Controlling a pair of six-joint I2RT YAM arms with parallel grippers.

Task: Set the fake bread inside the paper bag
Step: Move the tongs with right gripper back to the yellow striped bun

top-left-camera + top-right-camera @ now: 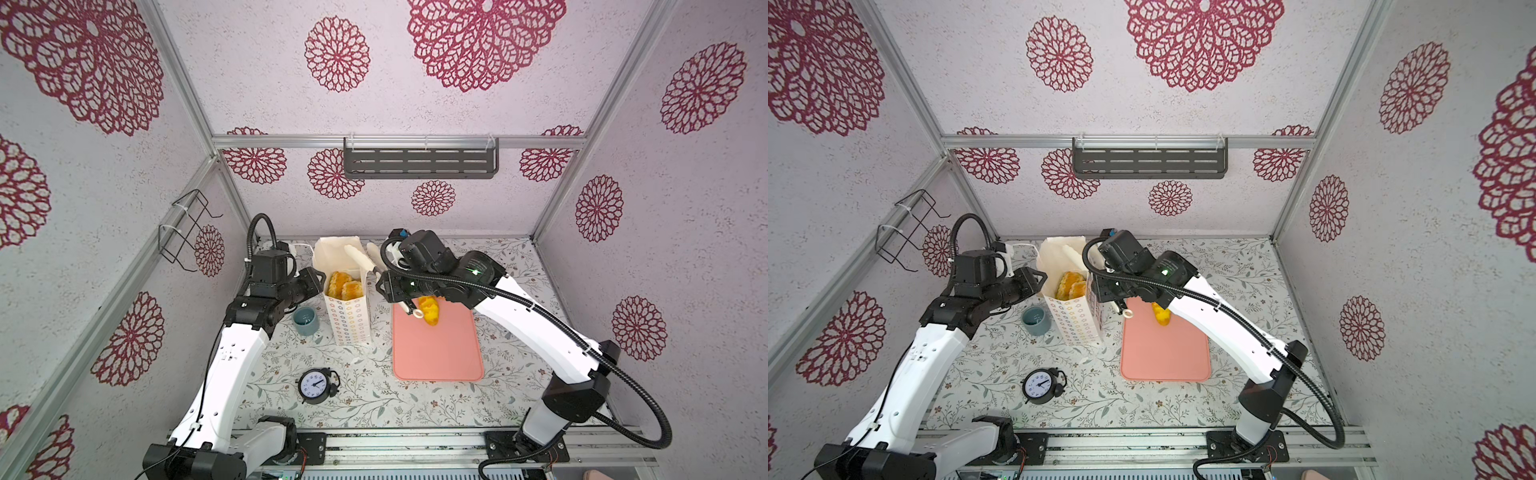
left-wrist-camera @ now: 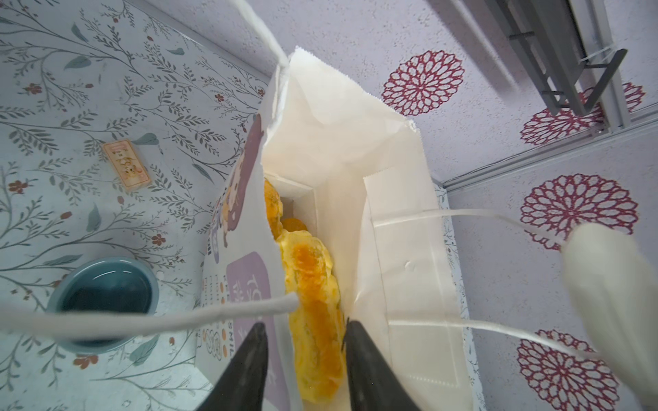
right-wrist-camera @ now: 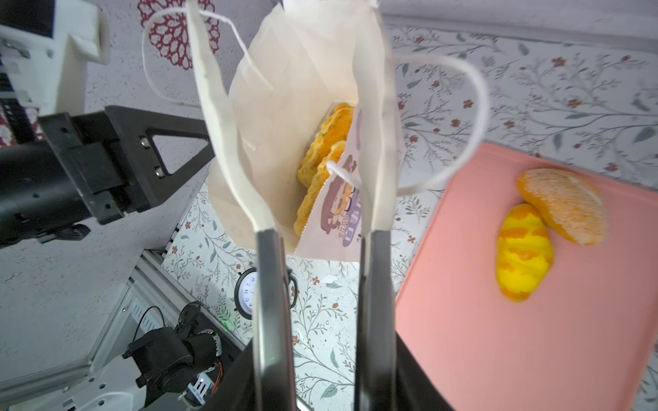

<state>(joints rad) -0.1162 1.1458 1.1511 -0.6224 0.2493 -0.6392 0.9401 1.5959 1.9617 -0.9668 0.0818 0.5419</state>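
One paper bag [image 1: 348, 328] shows two ridged pastries [image 1: 337, 282] inside; one pink mat [image 1: 436, 353] carries one striped roll [image 3: 523, 252] and one sugared bun [image 3: 566, 206]; one cup [image 1: 304, 321], one clock [image 1: 314, 386].

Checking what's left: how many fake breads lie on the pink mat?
2, touching each other at the pink mat's far end: a yellow ridged roll and a sugar-dusted orange bun. The right arm could hide others.

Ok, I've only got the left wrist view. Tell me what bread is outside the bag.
Observer: Two pieces lie on the pink mat: a sugared bun and a yellow ridged roll, side by side.
Operator: Give me the right tool's state.
Observer: The right tool hovers at the paper bag's mouth, jaws apart.
Operator: Name anything else down front.
Observer: A black alarm clock sits on the robot's side of the bag.
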